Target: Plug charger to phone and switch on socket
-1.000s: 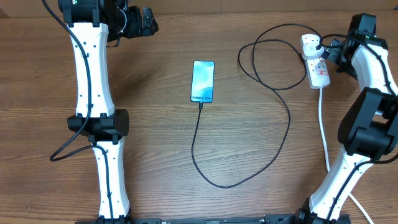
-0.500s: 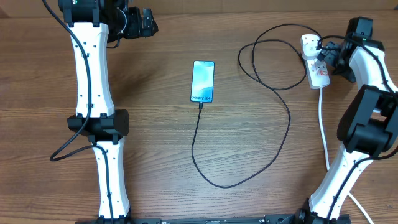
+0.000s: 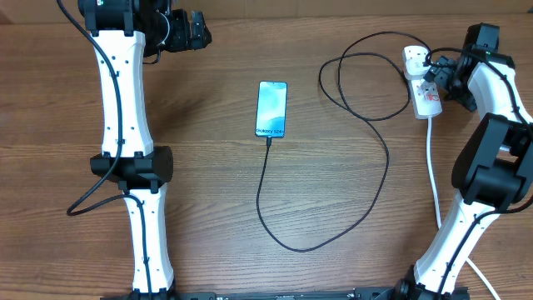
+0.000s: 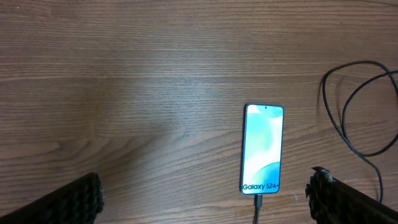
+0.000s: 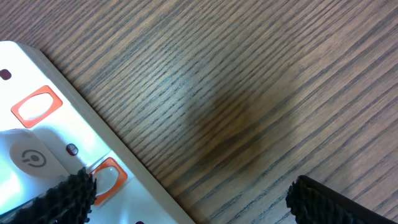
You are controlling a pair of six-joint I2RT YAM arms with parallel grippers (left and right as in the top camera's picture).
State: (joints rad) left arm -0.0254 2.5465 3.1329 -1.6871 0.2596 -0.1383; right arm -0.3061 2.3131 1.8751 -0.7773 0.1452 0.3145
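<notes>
The phone (image 3: 271, 108) lies flat mid-table, screen lit blue with dark "Galaxy S24+" text; it also shows in the left wrist view (image 4: 263, 148). The charger's thin black cable (image 3: 333, 229) runs from the phone's near end in a wide loop to the white socket (image 3: 425, 93) at the far right, and its connector sits in the phone (image 4: 258, 200). My right gripper (image 3: 440, 77) is open over the socket, one fingertip (image 5: 71, 193) beside a red switch (image 5: 107, 175). My left gripper (image 3: 200, 32) is open and empty, high at the far left.
The socket's thick white cord (image 3: 433, 179) runs toward the front right beside my right arm's base. A second red switch (image 5: 37, 104) shows on the strip. Bare wood table (image 3: 208, 208) lies around the phone.
My right gripper has shifted slightly toward the socket since a second ago. Phone, cable and left arm have not moved.
</notes>
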